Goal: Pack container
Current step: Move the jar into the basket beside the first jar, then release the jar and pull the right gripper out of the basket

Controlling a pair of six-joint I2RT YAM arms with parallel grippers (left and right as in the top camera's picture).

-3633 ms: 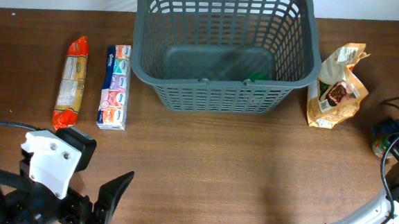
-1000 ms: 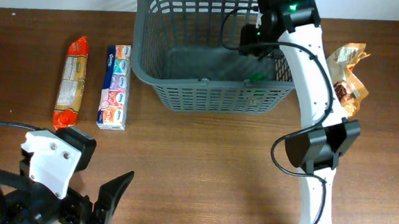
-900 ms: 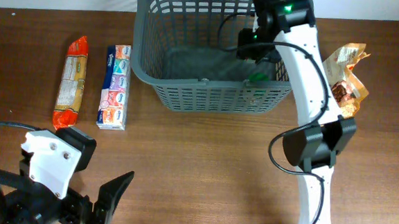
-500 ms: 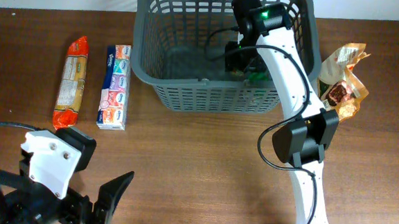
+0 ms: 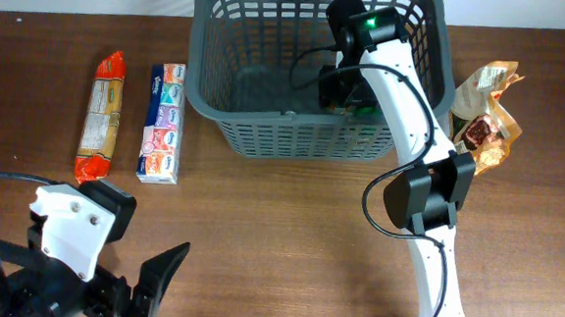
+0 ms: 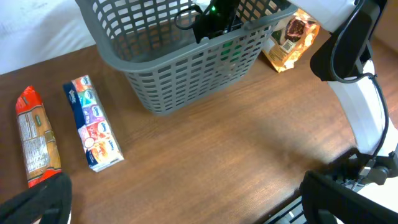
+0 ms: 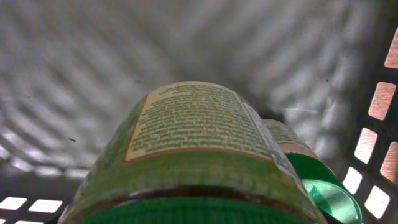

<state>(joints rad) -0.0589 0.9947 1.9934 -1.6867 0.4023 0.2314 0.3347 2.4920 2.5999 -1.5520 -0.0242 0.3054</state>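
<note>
The container [image 5: 308, 140] is sitting at the far middle of the table [image 5: 288, 228], upright, with its long front wall facing me. I am reaching the right arm [image 5: 413, 117] over its rim, so the right gripper [image 5: 338, 83] is hanging low inside, toward the right end. The left gripper [image 6: 186, 186] is waiting at the near left edge with its jaws spread wide and nothing between them.

Outside the container, a crumpled snack bag [image 5: 482, 107] is lying just beside the right wall. A tissue pack [image 5: 163, 122] and an orange packet [image 5: 101, 116] are lying side by side, to the left.

In the right wrist view a green-lidded jar [image 7: 199, 124] is filling the frame, upright, above the grey floor. The fingers themselves are not showing, but I am reading this as the right gripper clamping the jar. A second jar [image 7: 317, 180] is just beyond it, near the slotted wall.

What I am worrying about is the release. If I let go from here, the held jar is likely to land on the second one or roll into it. I also risk catching the arm's cable on the rim while pulling out.
</note>
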